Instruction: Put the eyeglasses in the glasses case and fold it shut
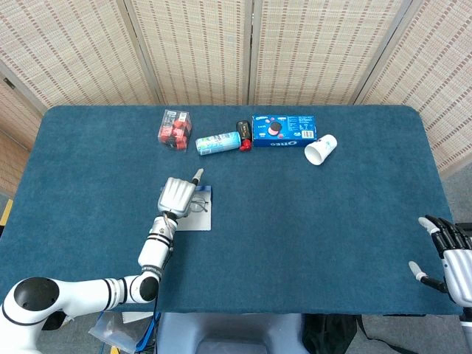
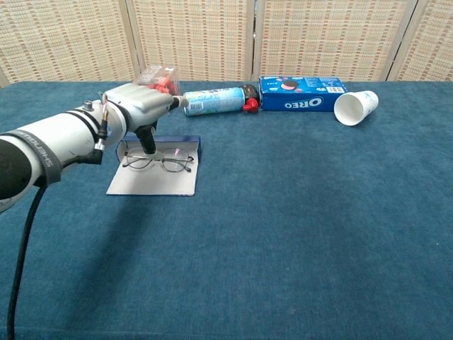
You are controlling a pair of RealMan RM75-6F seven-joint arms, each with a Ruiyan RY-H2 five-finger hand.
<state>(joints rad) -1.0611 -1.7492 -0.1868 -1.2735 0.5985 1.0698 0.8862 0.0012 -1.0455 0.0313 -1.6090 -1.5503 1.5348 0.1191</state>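
The thin wire-framed eyeglasses lie crosswise on the flat grey glasses case, just under the left hand, fingers released; the right hand rests far off, spread empty.

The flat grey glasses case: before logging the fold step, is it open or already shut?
Open. The flat grey glasses case lies spread on the blue table, with the thin wire-framed eyeglasses lying uncovered on it.

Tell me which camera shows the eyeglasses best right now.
The chest view. There the eyeglasses lie in full on the open case, both lenses clear, just below the left hand. In the head view the hand covers part of them, leaving only a small bit of frame visible.
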